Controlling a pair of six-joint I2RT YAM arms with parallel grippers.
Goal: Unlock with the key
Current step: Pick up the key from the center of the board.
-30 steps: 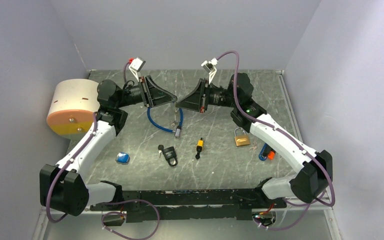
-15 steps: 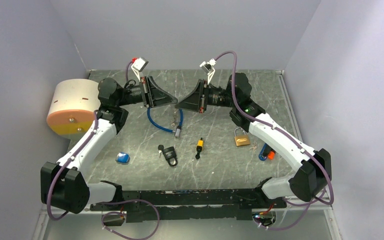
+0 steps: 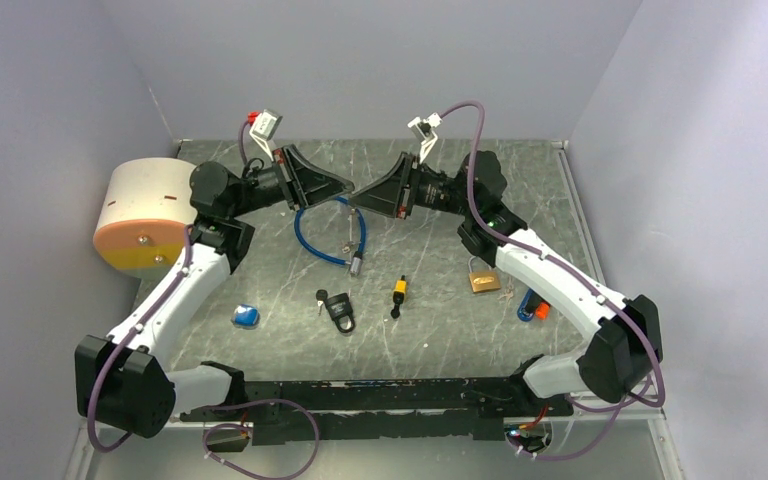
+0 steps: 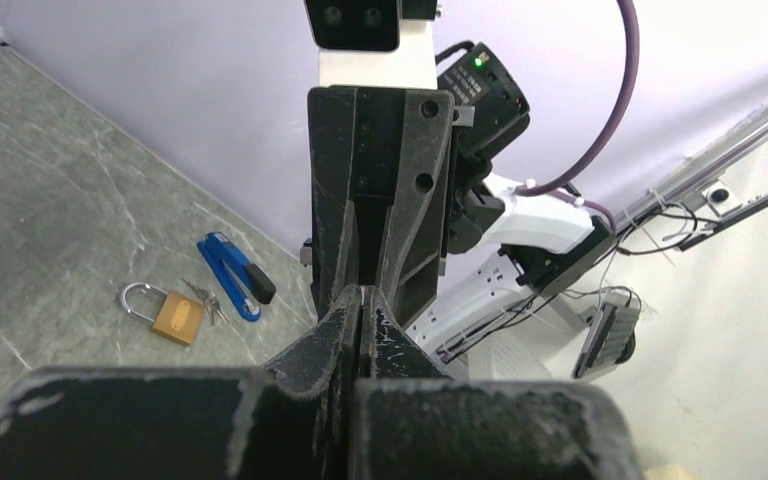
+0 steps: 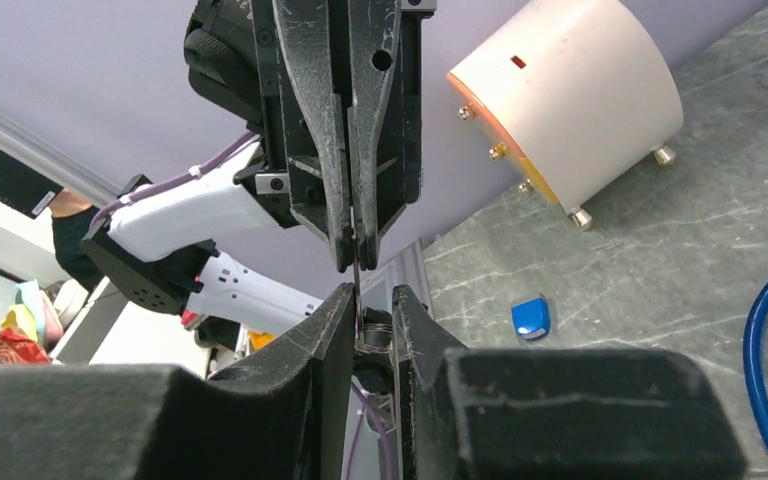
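While the left gripper (image 3: pixel 345 188) clamps the thin key (image 5: pixel 357 285), the right gripper (image 5: pixel 372 300) stands apart around it. Unlocking looks unstarted.

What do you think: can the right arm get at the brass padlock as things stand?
Probably yes. The brass padlock lies uncovered close beside the right arm. But the right pincer is raised, tip to tip with the left pincer, a thin key between them, so it must fold back first.
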